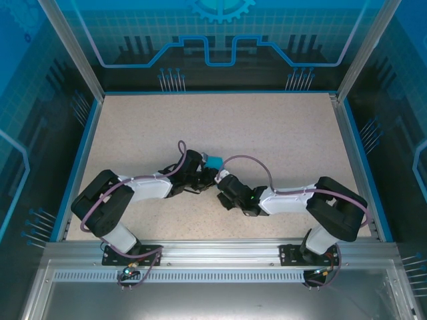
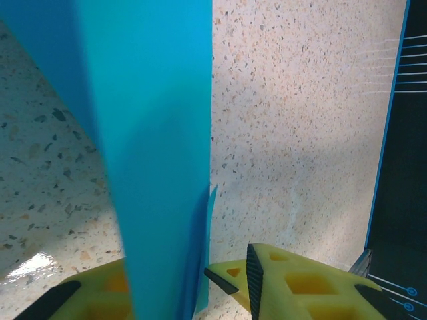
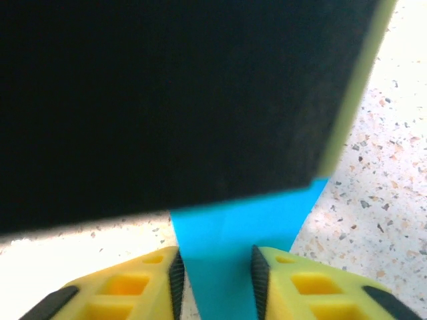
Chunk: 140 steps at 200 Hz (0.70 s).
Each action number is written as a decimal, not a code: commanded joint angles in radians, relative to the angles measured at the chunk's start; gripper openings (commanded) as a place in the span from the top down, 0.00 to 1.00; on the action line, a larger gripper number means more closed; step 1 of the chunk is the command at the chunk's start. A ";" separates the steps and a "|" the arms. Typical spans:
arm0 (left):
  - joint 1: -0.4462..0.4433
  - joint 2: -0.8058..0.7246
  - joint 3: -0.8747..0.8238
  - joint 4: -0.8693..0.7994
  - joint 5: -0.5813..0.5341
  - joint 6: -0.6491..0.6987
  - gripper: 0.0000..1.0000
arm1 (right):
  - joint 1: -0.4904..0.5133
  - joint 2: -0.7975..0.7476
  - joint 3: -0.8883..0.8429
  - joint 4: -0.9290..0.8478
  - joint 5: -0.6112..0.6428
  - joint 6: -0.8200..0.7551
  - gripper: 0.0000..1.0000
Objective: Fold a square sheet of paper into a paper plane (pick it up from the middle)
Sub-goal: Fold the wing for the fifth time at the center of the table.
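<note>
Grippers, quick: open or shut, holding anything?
Left gripper: cannot tell; paper passes through its jaws.
Right gripper: part open, closing on the paper.

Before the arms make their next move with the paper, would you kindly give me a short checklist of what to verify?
1. Right end effector pads touch both sides of the paper: not yet; they are still closing.
2. Left end effector clamped on the paper: cannot tell; the paper covers one finger's pad.
3. Paper lifted off the table: cannot tell.
4. Right wrist camera's sight of the paper: not ok; a large dark shape covers its upper part.
5. How far the paper is folded: cannot tell; its full outline is not visible.
</note>
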<state>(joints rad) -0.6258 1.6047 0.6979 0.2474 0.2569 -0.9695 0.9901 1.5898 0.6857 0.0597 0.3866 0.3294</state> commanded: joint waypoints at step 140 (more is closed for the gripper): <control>0.061 -0.305 -0.058 -0.231 -0.197 0.041 0.51 | -0.092 -0.048 -0.060 0.126 -0.291 0.076 0.97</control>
<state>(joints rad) -0.5713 1.3495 0.6727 0.0814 0.1234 -0.9581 0.9344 1.5673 0.6563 0.1322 0.2279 0.3676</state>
